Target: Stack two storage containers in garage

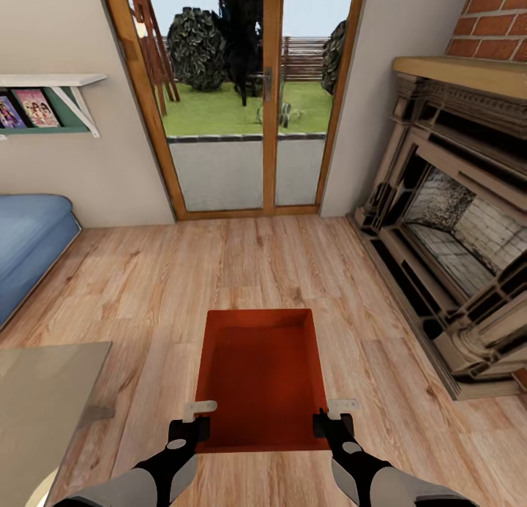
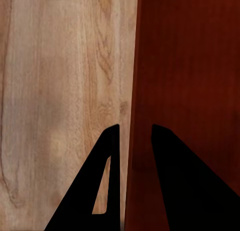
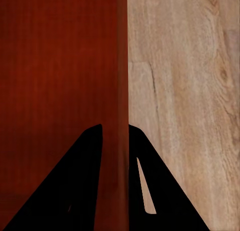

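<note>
One orange-red storage container [image 1: 260,375] lies open side up over the light wood floor of the living room, just in front of me. My left gripper [image 1: 196,418] is shut on its left wall near the near corner, with one finger [image 2: 107,181] outside and the other inside. My right gripper [image 1: 331,416] is shut on the right wall in the same way, the thin wall pinched between its fingers [image 3: 85,181]. Both wrist views look down the container's red walls [image 2: 190,66] [image 3: 55,66] beside the floor planks. Whether the container rests on the floor or hangs above it, I cannot tell. The second container and the garage are out of view.
Wood-framed glass doors [image 1: 249,112] stand straight ahead. A brick fireplace [image 1: 454,229] lines the right side and a blue sofa [image 1: 29,236] the left. A pale tabletop [image 1: 44,397] sits at the near left. A wall shelf [image 1: 44,104] holds books.
</note>
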Motion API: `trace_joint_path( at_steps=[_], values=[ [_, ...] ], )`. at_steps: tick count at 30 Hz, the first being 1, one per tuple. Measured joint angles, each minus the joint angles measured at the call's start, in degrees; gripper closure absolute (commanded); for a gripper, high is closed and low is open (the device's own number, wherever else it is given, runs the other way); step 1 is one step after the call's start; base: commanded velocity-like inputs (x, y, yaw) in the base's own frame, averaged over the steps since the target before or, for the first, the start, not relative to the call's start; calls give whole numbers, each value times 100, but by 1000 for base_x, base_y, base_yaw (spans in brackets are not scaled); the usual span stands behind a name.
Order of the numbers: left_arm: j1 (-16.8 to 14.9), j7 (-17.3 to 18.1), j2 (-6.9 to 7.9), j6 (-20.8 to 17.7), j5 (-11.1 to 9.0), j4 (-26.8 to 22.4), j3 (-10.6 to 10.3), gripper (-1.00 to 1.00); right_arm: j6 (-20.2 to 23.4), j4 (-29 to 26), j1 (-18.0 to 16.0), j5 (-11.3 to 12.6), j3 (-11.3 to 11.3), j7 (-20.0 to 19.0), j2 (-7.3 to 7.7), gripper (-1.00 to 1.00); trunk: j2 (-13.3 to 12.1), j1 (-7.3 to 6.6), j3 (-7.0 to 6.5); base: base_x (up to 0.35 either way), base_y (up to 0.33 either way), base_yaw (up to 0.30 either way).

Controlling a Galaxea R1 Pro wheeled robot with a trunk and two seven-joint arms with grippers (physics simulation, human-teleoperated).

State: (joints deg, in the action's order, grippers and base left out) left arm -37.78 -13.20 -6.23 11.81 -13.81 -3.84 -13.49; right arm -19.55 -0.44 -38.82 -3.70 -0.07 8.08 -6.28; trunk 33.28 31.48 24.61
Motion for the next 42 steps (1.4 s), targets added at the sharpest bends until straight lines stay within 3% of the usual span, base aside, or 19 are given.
trace_joint_path(
  at_steps=[42],
  values=[
    [0, -10, -13, 13, -29, 7, -17, 100, -9, 1, 0, 86, 65, -40, 18, 100, -1, 0, -398, 0, 0, 0]
  ],
)
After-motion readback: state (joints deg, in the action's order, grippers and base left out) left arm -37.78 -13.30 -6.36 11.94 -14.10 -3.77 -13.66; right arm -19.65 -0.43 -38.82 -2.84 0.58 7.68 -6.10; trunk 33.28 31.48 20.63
